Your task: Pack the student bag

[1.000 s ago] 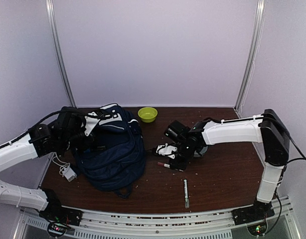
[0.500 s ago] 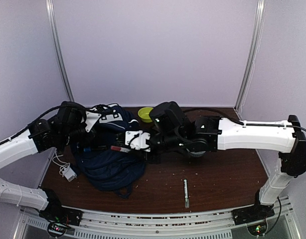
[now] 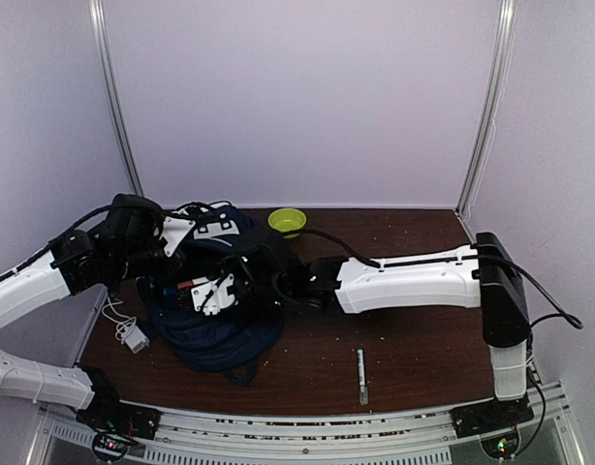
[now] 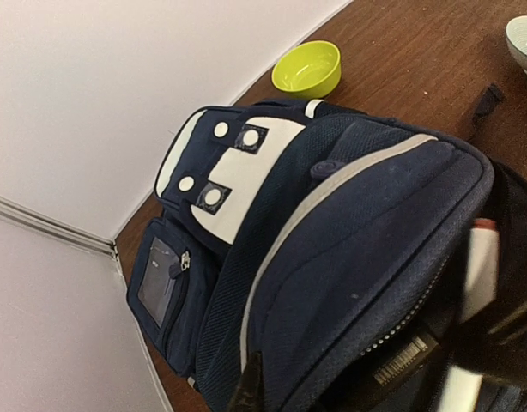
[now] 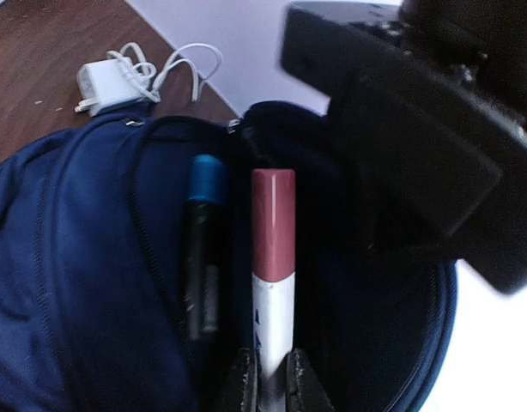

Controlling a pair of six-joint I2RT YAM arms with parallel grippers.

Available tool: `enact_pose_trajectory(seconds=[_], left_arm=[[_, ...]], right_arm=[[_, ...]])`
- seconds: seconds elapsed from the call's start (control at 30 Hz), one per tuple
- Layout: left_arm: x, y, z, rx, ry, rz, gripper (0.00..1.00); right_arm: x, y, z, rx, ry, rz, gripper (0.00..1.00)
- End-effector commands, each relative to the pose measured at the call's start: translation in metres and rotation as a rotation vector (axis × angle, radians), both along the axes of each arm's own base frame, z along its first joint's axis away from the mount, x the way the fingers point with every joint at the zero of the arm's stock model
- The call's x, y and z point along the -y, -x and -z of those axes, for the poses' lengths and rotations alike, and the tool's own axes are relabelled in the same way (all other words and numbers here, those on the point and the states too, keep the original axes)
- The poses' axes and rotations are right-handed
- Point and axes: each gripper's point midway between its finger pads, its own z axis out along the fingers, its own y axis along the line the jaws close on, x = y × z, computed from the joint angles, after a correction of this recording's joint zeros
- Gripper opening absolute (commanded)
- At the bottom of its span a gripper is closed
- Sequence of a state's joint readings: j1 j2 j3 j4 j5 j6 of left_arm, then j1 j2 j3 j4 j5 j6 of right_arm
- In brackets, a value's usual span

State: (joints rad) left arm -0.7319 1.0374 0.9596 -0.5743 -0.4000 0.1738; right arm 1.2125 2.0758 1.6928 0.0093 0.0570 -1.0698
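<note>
Student bag (image 3: pixel 220 325), the large navy-blue fabric backpack with white trim, lies on the left side of the dark wooden desk (image 3: pixel 423 339), its mouth held open towards the right arm. What we see changed within the last second is this: the right tool (image 5: pixel 268 369), which was over the middle of the desk, has swung across to the bag with the white-bodied marker with a red cap (image 5: pixel 272 223). Its jaws stand narrow, pinched on the marker's white barrel, and the capped end now points into the dark opening. We judge that this item is about to go in, with only the release left. The left tool (image 3: pixel 172 254) is closed on the bag's upper rim, as far as we can tell, keeping the mouth spread. Inside the bag, just beside the red-capped marker, lies a dark marker with a blue cap (image 5: pixel 203 249). The yellow-green plastic bowl (image 3: pixel 287 222) behind the bag holds nothing. Outside any container, a white charger with its coiled cable (image 3: pixel 133 334) lies at the bag's left edge and a slim pale pen (image 3: pixel 361 376) lies near the front of the desk, both probably yet to be packed
</note>
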Motion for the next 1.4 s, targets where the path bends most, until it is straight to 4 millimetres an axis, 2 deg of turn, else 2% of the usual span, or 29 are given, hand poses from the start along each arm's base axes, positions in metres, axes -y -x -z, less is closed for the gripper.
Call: enact_pose_trajectory(seconds=[0.0, 0.1, 0.23, 0.3, 0.47, 0.57, 0.67, 0.97, 1.07, 1.2, 1.3, 1.37], left_arm=[[0.031, -0.007, -0.076, 0.168, 0.236, 0.092, 0.00], [0.035, -0.002, -0.080, 0.155, 0.262, 0.120, 0.00], [0.027, 0.002, -0.082, 0.187, 0.269, 0.106, 0.00], [0.025, 0.002, -0.082, 0.192, 0.273, 0.099, 0.00], [0.024, 0.000, -0.075, 0.168, 0.254, 0.087, 0.00], [0.020, -0.001, -0.070, 0.160, 0.248, 0.057, 0.00], [0.019, -0.002, -0.069, 0.158, 0.246, 0.044, 0.00], [0.016, -0.008, -0.066, 0.160, 0.248, -0.002, 0.00], [0.014, -0.011, -0.063, 0.153, 0.241, -0.025, 0.00], [0.018, -0.013, -0.057, 0.130, 0.243, -0.021, 0.00], [0.019, -0.015, -0.053, 0.120, 0.241, -0.025, 0.00], [0.020, -0.016, -0.052, 0.121, 0.245, -0.030, 0.00]], right_arm=[[-0.026, -0.032, -0.045, 0.147, -0.163, 0.083, 0.00], [-0.025, -0.049, -0.032, 0.189, -0.140, 0.127, 0.00], [-0.018, -0.066, -0.024, 0.199, -0.110, 0.177, 0.02], [-0.018, -0.067, -0.019, 0.196, -0.102, 0.177, 0.09], [-0.016, -0.073, -0.016, 0.162, -0.112, 0.221, 0.37], [-0.011, -0.071, -0.015, 0.154, -0.101, 0.233, 0.48], [-0.004, -0.069, -0.021, 0.134, -0.118, 0.253, 0.52], [0.014, -0.047, -0.059, -0.014, -0.219, 0.229, 0.53], [0.028, -0.019, -0.076, -0.088, -0.256, 0.160, 0.52], [0.064, 0.021, -0.119, -0.273, -0.363, 0.141, 0.53], [0.101, 0.038, -0.145, -0.509, -0.480, 0.194, 0.59], [0.122, 0.039, -0.132, -0.625, -0.498, 0.294, 0.59]])
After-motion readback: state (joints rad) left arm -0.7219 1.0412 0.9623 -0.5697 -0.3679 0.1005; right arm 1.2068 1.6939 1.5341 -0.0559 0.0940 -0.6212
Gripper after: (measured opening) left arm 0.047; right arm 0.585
